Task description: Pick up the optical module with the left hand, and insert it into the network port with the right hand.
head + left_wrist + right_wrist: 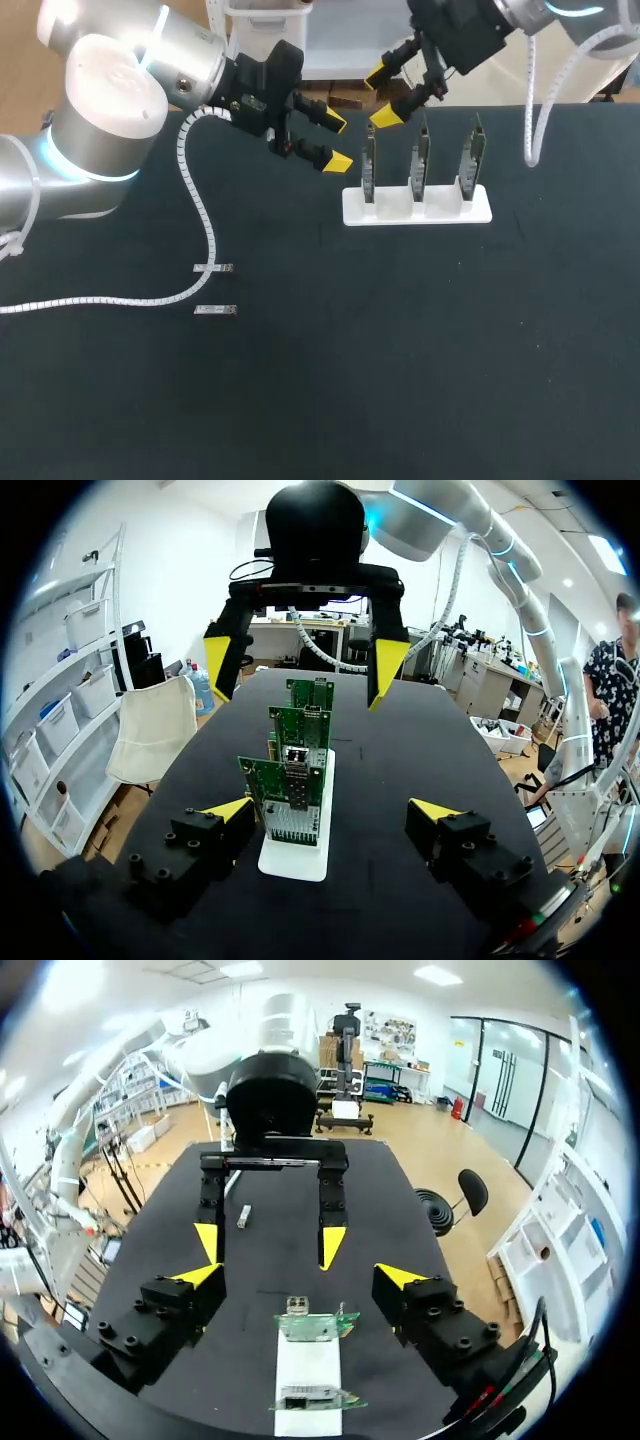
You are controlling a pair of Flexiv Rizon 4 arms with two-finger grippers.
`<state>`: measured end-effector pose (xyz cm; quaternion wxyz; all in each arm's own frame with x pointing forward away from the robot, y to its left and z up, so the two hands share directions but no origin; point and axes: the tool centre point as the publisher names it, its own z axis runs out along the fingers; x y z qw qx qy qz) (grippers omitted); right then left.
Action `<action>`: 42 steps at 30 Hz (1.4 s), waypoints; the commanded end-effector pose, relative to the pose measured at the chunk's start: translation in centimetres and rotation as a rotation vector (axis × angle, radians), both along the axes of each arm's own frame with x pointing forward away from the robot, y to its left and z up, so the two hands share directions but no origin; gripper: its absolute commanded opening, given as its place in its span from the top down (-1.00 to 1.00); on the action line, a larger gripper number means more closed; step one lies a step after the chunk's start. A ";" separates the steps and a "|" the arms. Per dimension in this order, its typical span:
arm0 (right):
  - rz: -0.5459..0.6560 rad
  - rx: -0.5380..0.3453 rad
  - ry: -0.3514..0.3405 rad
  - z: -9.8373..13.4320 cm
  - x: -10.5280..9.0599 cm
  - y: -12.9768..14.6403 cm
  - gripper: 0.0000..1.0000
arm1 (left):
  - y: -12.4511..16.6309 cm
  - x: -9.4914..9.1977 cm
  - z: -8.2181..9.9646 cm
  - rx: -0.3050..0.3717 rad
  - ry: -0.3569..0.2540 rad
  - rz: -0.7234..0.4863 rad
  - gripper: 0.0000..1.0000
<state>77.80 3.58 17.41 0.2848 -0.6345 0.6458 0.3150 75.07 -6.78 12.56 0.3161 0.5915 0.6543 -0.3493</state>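
The optical module (215, 311) and a second module (213, 268) just beyond it lie flat on the table at 8 o'clock from the white stand (417, 212), well apart from both arms. Each looks light, stiff and probably slick, so I would pinch it across its long sides at mid-length. Farther back, the left gripper (337, 142) hangs spread and empty at the stand's 10 o'clock, the right gripper (382, 96) likewise at 11 o'clock, near the port boards (421, 160).
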 end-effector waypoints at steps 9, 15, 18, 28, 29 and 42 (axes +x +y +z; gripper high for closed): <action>-0.003 0.071 0.084 1.0 -0.7 -2.7 -1.00 | -0.1 0.1 0.1 0.006 0.004 0.000 -1.00; 0.014 0.060 0.103 0.9 -1.1 -3.0 -1.00 | -0.1 0.1 0.1 0.006 0.004 0.000 -1.00; 0.015 0.057 0.104 0.8 -1.2 -3.1 -1.00 | -0.1 0.1 0.1 0.006 0.004 0.000 -1.00; 0.008 0.052 0.065 0.8 -1.4 -2.9 1.00 | -0.1 0.1 0.1 0.006 0.004 0.000 -1.00; 0.001 0.048 0.051 0.8 -1.4 -2.9 1.00 | -0.1 0.1 0.1 0.006 0.004 0.000 -1.00; -0.015 0.049 0.022 0.9 -1.1 -1.9 1.00 | -0.1 0.1 0.1 0.006 0.004 0.000 -1.00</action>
